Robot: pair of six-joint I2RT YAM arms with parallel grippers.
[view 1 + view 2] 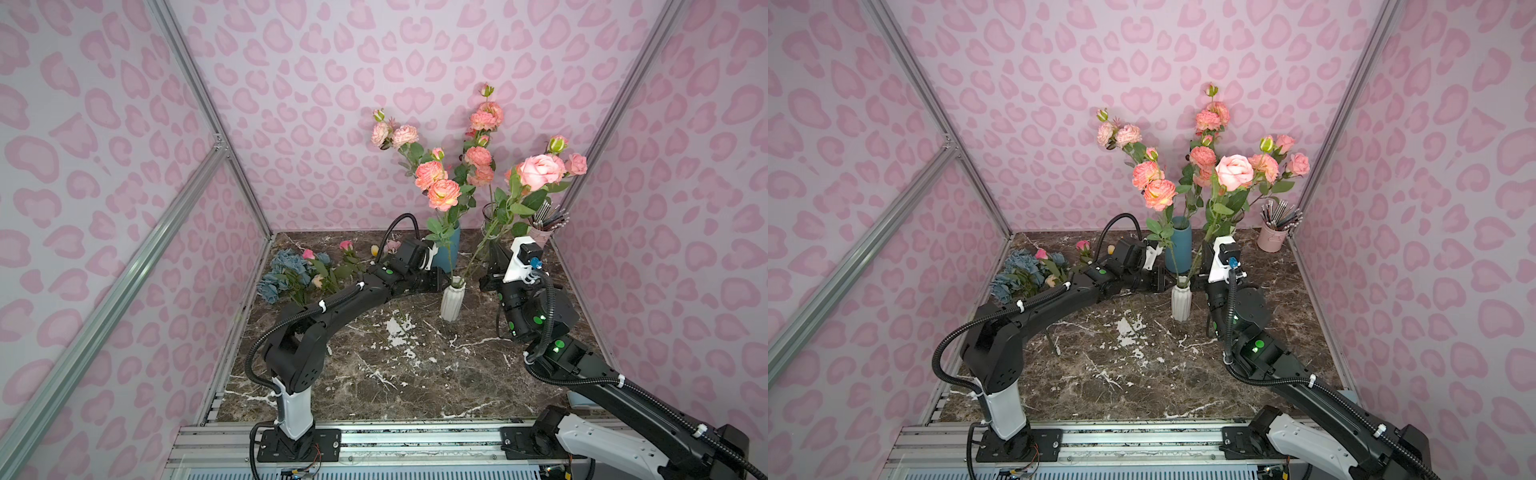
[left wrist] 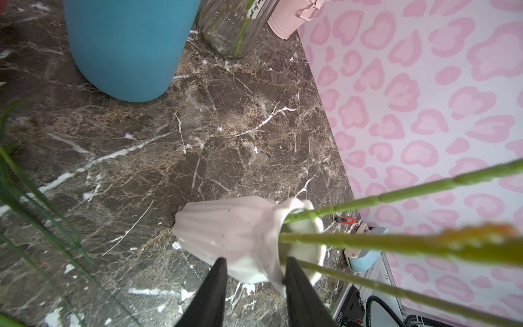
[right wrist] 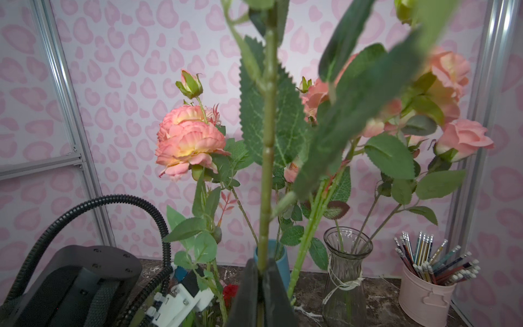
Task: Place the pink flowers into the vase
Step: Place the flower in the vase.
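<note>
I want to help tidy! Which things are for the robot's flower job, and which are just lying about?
Job: pink long-stemmed rose, white ribbed ceramic vase, left hand, right hand.
Lying about: dusty-blue fabric flower bunch, pink metal bucket of pencils.

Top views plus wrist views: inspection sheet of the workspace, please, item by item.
Surface: brown marble tabletop, white-veined.
Job's things: rose stem with its lower end in the white vase; pink flowers stand in the blue vase and glass vase; loose pink flowers lie at the back.
Clutter: blue hydrangea bunch, pink pencil bucket.
Grippers: left gripper clasps the white vase's neck; right gripper shut on the rose stem.
Cables: black conduit along both arms; no snag seen.
Surroundings: pink heart-print walls, aluminium frame.
</note>
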